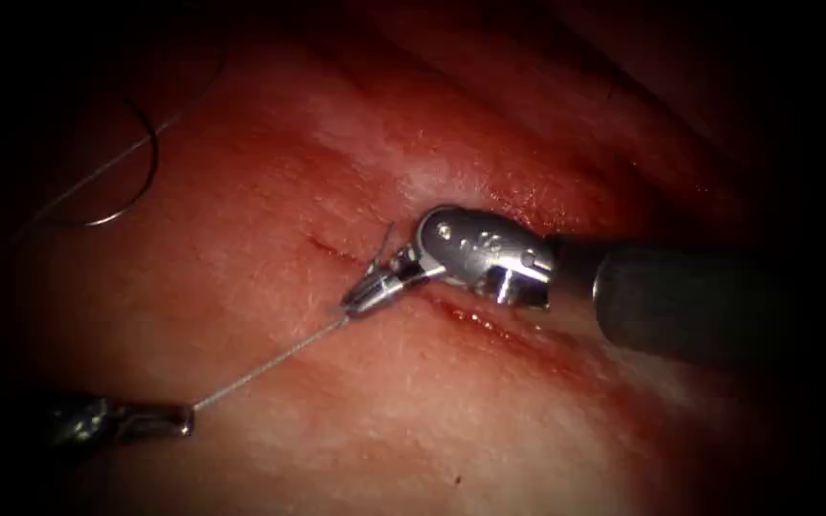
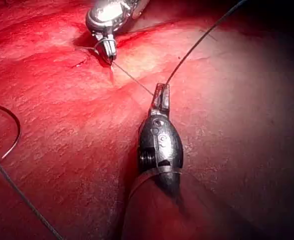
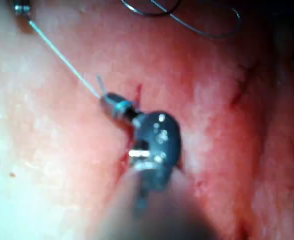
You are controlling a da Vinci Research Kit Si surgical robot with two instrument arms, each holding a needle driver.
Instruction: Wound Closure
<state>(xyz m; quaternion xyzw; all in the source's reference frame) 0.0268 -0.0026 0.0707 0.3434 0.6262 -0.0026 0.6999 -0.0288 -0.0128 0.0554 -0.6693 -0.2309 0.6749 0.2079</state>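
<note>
The cut [image 1: 475, 322] runs slantwise across the tissue [image 1: 451, 420]. My right tool [image 1: 363, 298] reaches in from the right, its jaws shut on the thread [image 1: 270, 363] right at the cut's left end; it appears again as the right tool [image 3: 108, 102]. From there the thread runs taut to my left tool [image 1: 186, 415], which is shut on it out to the left of the cut; in its own wrist view the left tool [image 2: 160, 95] grips the thread [image 2: 134, 80]. The curved needle [image 1: 152, 172] lies loose on the tissue far left of the cut, held by neither tool.
A short thread end [image 1: 386, 239] stands up beside the right tool's jaws. Slack thread [image 1: 97, 172] trails across the tissue near the needle [image 2: 14, 132]. Red fluid wets the cut's edges. The right arm's shaft [image 1: 719, 301] leaves the cut's right part in view.
</note>
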